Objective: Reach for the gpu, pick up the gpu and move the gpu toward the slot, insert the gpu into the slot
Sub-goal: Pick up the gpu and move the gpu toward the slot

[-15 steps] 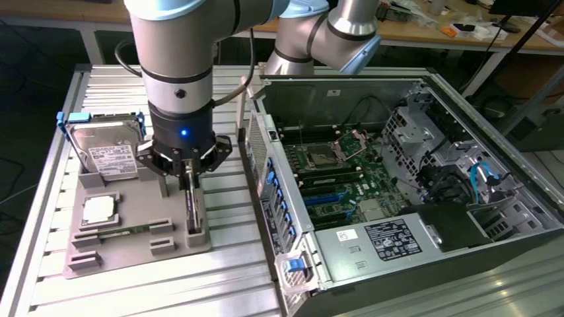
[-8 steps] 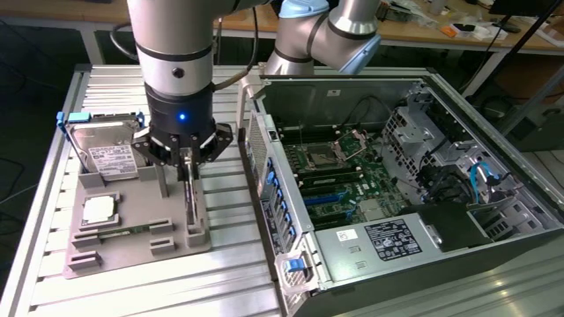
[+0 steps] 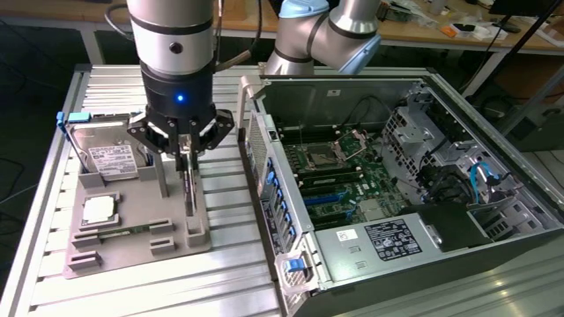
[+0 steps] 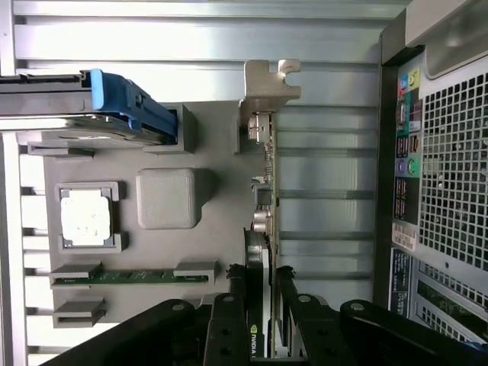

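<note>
The gpu (image 3: pixel 190 198) hangs on edge just above the grey fixture (image 3: pixel 132 254) on the slatted table, to the exterior view's left of the open computer case. My gripper (image 3: pixel 187 155) hangs straight above it, its two fingers (image 4: pixel 227 320) pressed against both faces of the card, shut on it. In the wrist view the gpu (image 4: pixel 267 191) runs away from my gripper (image 4: pixel 259 313) to its silver bracket (image 4: pixel 268 84) at the far end. The card's lower edge is already up out of the fixture's holder. The slot (image 3: pixel 321 197), a blue strip, lies on the green motherboard inside the case.
On the fixture lie a silver hard drive (image 3: pixel 105 155) with a blue clip, a square processor chip (image 3: pixel 99 210) and a memory stick (image 3: pixel 123 231). The case's perforated rear wall (image 3: pixel 264 172) rises between the fixture and the motherboard. Cables and drive cages crowd the case's right side.
</note>
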Robot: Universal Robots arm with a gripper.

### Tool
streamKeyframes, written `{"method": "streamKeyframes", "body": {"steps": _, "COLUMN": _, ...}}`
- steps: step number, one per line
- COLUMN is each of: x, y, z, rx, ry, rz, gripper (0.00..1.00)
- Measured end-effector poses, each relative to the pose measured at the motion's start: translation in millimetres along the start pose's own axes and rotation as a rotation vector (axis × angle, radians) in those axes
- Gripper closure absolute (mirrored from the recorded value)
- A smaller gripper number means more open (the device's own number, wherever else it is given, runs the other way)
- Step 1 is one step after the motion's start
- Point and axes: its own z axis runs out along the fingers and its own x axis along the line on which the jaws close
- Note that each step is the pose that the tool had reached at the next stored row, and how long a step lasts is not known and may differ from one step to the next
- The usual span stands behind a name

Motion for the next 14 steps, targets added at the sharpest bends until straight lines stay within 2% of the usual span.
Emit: {"method": "streamKeyframes", "body": {"steps": 14, "x": 0.3, "y": -0.1, "z": -52.6, "rx": 0.0, "ry": 0.0002, "rz": 0.0, "gripper": 0.73}}
